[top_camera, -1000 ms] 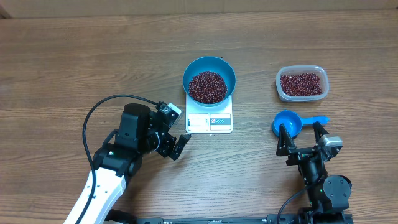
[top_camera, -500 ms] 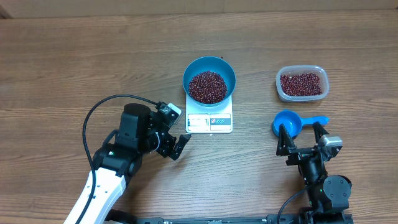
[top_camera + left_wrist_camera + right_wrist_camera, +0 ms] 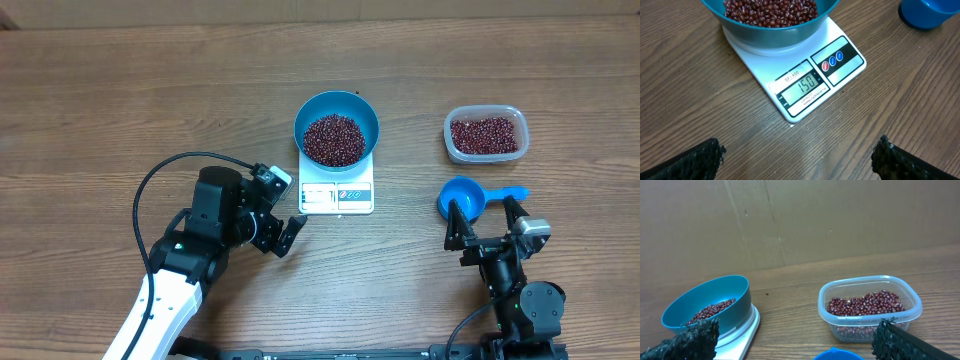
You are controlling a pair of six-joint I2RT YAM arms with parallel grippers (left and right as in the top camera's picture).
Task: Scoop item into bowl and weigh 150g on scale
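Overhead view: the blue bowl [image 3: 368, 118] sits on the white scale [image 3: 337, 197], covering its 12 o'clock end, with a heap of red-brown beans [image 3: 334, 139] inside. From the left wrist view the scale's display reads 150. At 3 o'clock of the bowl, well apart, a clear tub [image 3: 448, 135] holds more beans. The blue scoop [image 3: 462, 198] lies on the table [image 3: 120, 100] at 6 o'clock of the tub. The left claw [image 3: 286, 208] stands wide and empty just at 8 o'clock of the scale. The right claw [image 3: 484, 222], also wide and empty, is at 6 o'clock of the scoop.
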